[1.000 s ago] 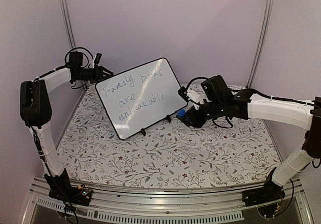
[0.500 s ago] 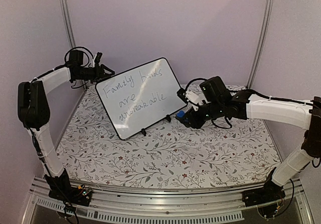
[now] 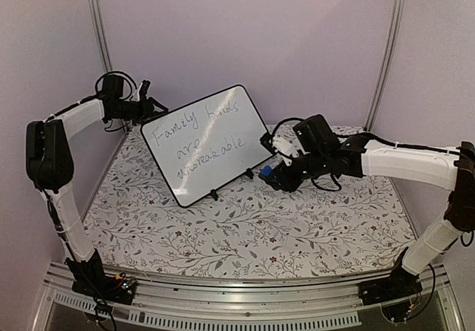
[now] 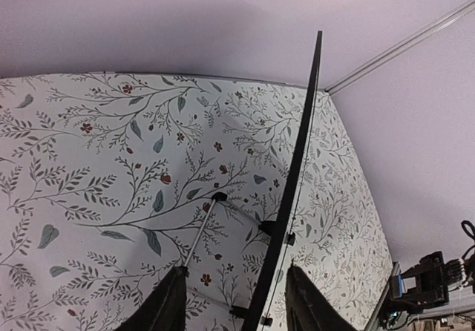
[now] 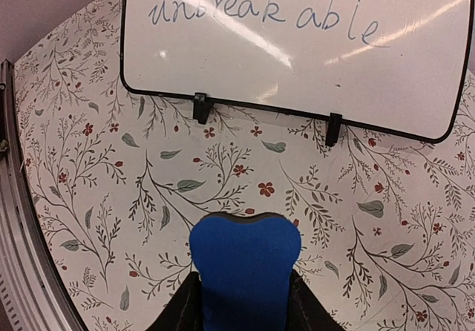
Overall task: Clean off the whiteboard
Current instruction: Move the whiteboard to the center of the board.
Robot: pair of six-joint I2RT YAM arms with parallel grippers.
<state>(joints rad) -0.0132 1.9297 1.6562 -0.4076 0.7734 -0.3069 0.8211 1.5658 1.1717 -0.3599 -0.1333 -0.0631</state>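
The whiteboard (image 3: 204, 142) stands tilted on its clip feet at the back left of the table, with "Family bonds are unbreakable" handwritten on it. My left gripper (image 3: 156, 108) is at its upper left corner. In the left wrist view the board's black rim (image 4: 297, 160) runs edge-on between the open fingers of the left gripper (image 4: 236, 305), with a gap on each side. My right gripper (image 3: 269, 174) hovers low by the board's lower right corner, shut on a blue eraser (image 5: 245, 260). From that wrist the whiteboard (image 5: 297, 56) lies just ahead, showing the word "unbreakable".
The floral tablecloth (image 3: 252, 227) covers the table. Two black clip feet (image 5: 199, 107) (image 5: 334, 128) hold the board's lower edge. A thin metal prop rod (image 4: 199, 231) leans behind the board. Lilac walls and corner posts (image 3: 386, 49) close in the back and sides.
My right arm has lowered the eraser very slightly near the board's lower right corner. The left fingers have parted slightly around the board's rim. The board has not moved.
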